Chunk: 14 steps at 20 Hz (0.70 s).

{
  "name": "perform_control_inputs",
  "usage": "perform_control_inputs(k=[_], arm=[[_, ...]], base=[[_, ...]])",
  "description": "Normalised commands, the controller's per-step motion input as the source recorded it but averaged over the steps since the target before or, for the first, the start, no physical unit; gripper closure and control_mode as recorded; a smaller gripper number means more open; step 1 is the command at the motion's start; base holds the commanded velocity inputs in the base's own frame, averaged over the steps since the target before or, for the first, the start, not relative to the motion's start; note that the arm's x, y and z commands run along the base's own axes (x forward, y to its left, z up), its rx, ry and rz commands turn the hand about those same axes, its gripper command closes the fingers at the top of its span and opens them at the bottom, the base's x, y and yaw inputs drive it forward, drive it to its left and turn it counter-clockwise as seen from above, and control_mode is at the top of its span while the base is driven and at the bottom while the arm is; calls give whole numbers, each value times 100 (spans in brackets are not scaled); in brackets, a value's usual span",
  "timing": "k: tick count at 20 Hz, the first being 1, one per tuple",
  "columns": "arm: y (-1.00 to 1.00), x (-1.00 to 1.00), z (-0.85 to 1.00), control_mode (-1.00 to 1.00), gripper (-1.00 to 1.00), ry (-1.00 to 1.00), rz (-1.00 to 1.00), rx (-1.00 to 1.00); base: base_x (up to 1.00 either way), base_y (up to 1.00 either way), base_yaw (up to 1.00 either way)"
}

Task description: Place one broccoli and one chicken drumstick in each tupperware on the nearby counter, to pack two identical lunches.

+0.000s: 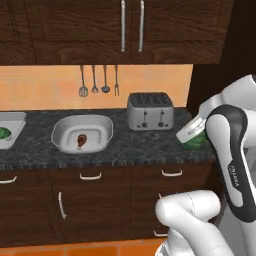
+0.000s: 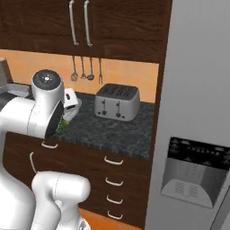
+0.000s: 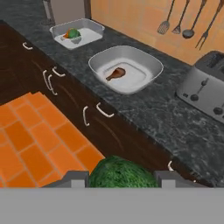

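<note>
clearly the step in hand is the carry of the second broccoli (image 3: 124, 173): the pincer (image 3: 120, 179) is clamped on the green floret, which sits between its two dark tips at the bottom of the hand view. the pincer is up above the right end of the table (image 3: 175, 127), near the toaster (image 3: 205, 87).

ahead of the pincer, closest along the table, lies the wider tupperware (image 3: 126, 68) with rounded corners; it has one chicken drumstick (image 3: 115, 73) in it and no green. further ahead again is the squarish tupperware (image 3: 77, 33), which looks to hold a floret and something orange beside it, likely a drumstick, though it is too small to be sure.

so by my judgement one lunch is packed and the other lacks only this floret. the next move calls for carrying it forward over the wide tub, lowering inside the flared rim beside the drumstick, then letting go.

as for writing, the arm's dark forearm (image 1: 235, 175) bears small white lettering that seems to read franka; nothing else legible.
</note>
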Motion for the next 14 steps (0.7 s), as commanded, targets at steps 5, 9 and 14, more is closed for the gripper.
perform_control_inputs(k=[5, 9, 14], arm=[[0, 0, 0, 100, 100, 0, 0, 0], [0, 0, 0, 100, 100, 0, 0, 0], [0, 0, 0, 100, 100, 0, 0, 0]], base=[[13, 78, -5], [4, 64, -5], [2, 65, -8]])
